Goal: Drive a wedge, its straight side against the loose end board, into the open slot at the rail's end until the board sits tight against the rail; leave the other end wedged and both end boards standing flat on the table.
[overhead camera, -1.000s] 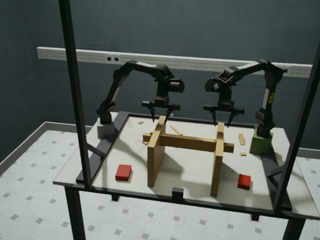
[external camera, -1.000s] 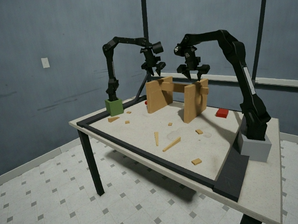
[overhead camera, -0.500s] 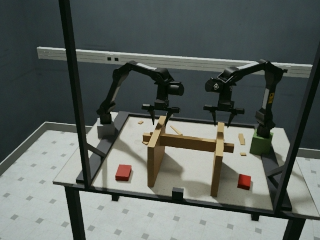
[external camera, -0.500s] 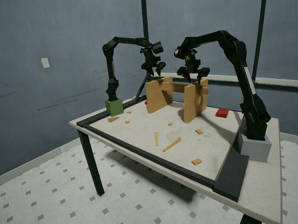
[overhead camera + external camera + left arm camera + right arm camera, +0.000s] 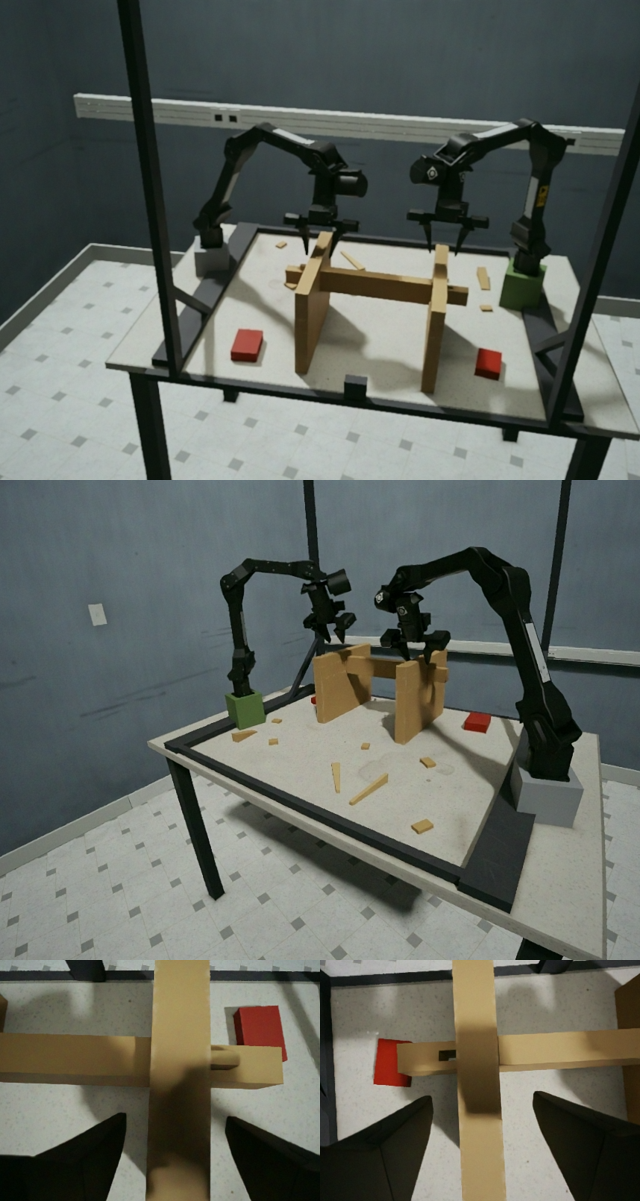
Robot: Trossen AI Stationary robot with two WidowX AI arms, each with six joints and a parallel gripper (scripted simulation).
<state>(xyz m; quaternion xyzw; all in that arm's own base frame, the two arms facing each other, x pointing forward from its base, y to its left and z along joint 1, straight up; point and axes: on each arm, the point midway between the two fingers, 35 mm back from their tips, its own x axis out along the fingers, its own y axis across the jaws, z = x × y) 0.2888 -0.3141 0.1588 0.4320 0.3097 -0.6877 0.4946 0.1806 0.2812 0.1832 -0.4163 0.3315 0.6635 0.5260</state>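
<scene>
A wooden rail point(image 5: 380, 285) passes through two upright end boards. The left end board point(image 5: 312, 304) has a wedge point(image 5: 224, 1059) seated in the rail slot beside it. The right end board point(image 5: 435, 314) stands next to an open, empty slot point(image 5: 447, 1055) at the rail's end. My left gripper point(image 5: 320, 240) is open and straddles the top edge of the left board point(image 5: 180, 1072), with gaps on both sides. My right gripper point(image 5: 443, 247) is open and hovers above the top edge of the right board point(image 5: 477, 1072) without touching it. Loose wedges point(image 5: 367, 788) point(image 5: 336, 777) lie on the table.
Two red blocks point(image 5: 246, 344) point(image 5: 488, 363) lie near the front, one outside each board. Another wedge point(image 5: 482, 277) and small wood chips lie near the right arm's green base point(image 5: 521, 289). The left arm stands on a grey base point(image 5: 210, 259). Black frame posts rise at the table's front.
</scene>
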